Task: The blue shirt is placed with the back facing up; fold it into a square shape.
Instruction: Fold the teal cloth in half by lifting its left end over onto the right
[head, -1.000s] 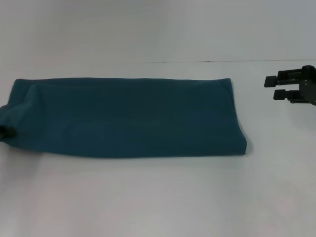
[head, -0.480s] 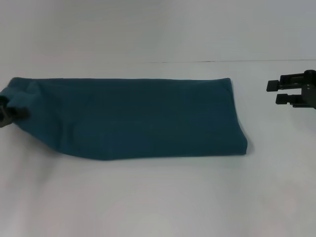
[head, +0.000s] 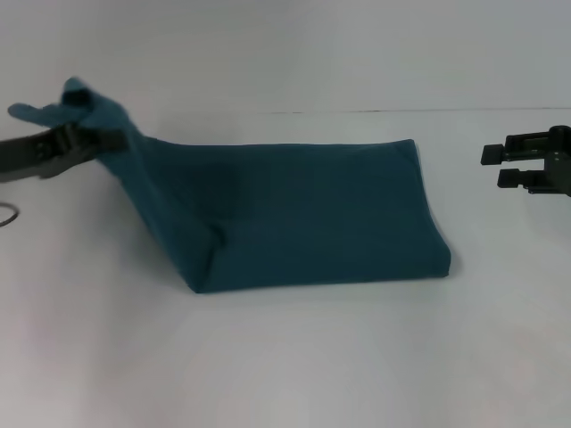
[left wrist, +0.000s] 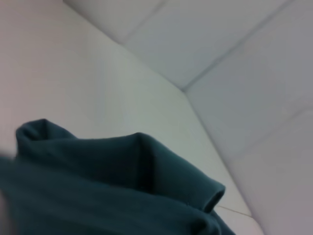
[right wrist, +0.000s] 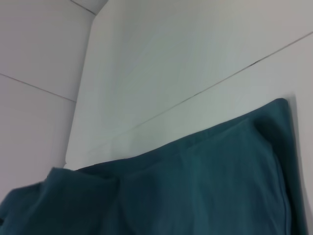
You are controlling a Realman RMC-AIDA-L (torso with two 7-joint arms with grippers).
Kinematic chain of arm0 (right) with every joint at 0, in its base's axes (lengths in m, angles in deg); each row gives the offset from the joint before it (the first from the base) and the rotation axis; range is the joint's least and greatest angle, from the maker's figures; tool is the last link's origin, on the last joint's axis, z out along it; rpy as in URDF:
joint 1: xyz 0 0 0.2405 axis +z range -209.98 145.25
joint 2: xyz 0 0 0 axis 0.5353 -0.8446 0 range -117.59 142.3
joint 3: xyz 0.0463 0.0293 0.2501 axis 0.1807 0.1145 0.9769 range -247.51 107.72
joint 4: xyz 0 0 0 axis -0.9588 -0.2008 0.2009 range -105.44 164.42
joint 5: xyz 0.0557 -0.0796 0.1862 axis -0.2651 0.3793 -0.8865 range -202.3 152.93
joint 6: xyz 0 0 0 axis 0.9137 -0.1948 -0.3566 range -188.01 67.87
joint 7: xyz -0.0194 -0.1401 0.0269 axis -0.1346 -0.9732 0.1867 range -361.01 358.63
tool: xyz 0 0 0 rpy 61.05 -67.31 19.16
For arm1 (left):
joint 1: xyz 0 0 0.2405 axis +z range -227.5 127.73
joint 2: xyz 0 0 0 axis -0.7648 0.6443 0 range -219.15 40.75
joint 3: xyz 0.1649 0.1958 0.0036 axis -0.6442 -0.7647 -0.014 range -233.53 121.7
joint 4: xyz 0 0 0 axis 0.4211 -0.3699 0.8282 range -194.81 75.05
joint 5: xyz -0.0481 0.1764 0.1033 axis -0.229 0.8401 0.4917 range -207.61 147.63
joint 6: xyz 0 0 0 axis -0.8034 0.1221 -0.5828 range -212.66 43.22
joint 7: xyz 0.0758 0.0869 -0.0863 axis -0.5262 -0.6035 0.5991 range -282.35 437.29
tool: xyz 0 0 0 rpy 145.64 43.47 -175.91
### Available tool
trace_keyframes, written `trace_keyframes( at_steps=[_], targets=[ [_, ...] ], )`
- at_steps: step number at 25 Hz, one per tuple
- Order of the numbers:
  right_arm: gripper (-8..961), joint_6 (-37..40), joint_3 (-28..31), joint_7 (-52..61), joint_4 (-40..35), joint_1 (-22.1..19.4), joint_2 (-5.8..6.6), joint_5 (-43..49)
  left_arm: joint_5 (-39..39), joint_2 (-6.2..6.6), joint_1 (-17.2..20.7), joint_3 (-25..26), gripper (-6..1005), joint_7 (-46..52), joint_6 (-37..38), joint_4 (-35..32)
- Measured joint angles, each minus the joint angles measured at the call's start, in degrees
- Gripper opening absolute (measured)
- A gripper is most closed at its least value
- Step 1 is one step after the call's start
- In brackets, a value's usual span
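One blue shirt (head: pixel 294 214), two grippers, one white table (head: pixel 294 357).

The shirt lies on the table as a long folded band, plain side up. Its left end is off the surface: the left gripper (head: pixel 82 135) has the jaws clamped on the fabric there, with a bunch of cloth sticking out beyond the fingers (a small tuft, pointing away from the shirt body). From the pinch point the cloth slopes down to the table, forming a diagonal crease that meets the near edge of the band. The right end lies flat, corners squared.

The right gripper (head: pixel 492 166) hangs at the right edge of the head view, well apart from the shirt's right end, nothing between its fingers, which stand clearly parted.

Left wrist view: only rumpled folds of the lifted cloth (left wrist: pixel 112 186) close up, with table and wall behind; the fingers are not visible. Right wrist view: the flat right part of the shirt (right wrist: pixel 205 186) and its far corner, plus the raised left end at the far side.
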Motion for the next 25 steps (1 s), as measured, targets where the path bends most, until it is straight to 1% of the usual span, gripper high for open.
trace_keyframes(
  at_steps=[2, 4, 5, 6, 8, 10, 12, 15, 16, 17, 22, 25],
  targets=[
    [599, 0.02, 0.0, 0.0, 0.01, 0.05, 0.0, -0.01, -1.05, -0.78, -1.29, -2.54, 99, 0.64, 0.48, -0.9],
    [599, 0.04, 0.01, 0.0, -0.02, 0.07, 0.0, -0.04, -1.83, -1.28, -2.12, -4.7, 101, 1.04, 0.54, -1.3],
    [599, 0.03, 0.03, 0.0, -0.06, 0.07, 0.0, -0.07, -2.57, -2.16, -3.19, -7.53, 103, 1.47, 0.34, -1.47],
    [599, 0.03, 0.03, 0.0, -0.11, 0.08, 0.0, -0.09, -2.57, -2.16, -3.19, -7.53, 104, 1.47, 0.34, -1.47],
    [599, 0.04, 0.04, 0.0, -0.13, 0.08, 0.0, -0.1, -2.88, -3.41, -4.53, -10.17, 107, 1.62, -0.25, -1.48],
    [599, 0.04, 0.05, -0.01, -0.13, 0.08, 0.0, -0.08, -2.89, -4.2, -5.36, -11.86, 109, 1.64, -0.95, -1.48],
    [599, 0.03, 0.06, -0.04, -0.1, 0.08, 0.0, -0.05, -2.93, -5.03, -6.24, -14.67, 112, 1.64, -2.53, -1.23],
    [599, -0.06, -0.02, -0.16, 0.05, 0.08, 0.0, 0.01, -3.77, -5.51, -7.42, -20.62, 116, 1.73, -6.24, 1.02],
    [599, -0.08, -0.04, -0.19, 0.08, 0.08, 0.0, 0.01, -3.77, -5.51, -7.42, -20.62, 117, 1.73, -6.24, 1.02],
    [599, -0.08, -0.1, -0.24, 0.11, 0.06, 0.0, 0.02, -5.0, -5.51, -8.33, -24.92, 119, 1.69, -9.26, 3.43],
    [599, -0.17, -0.3, -0.48, 0.15, -0.15, -0.11, 0.08, -6.87, -5.67, -9.85, -32.41, 126, 1.37, -15.43, 6.61],
    [599, -0.19, -0.35, -0.55, 0.17, -0.36, -0.16, 0.12, -9.0, -5.74, -10.98, -38.8, 130, -0.08, -19.94, 9.21]
  ],
)
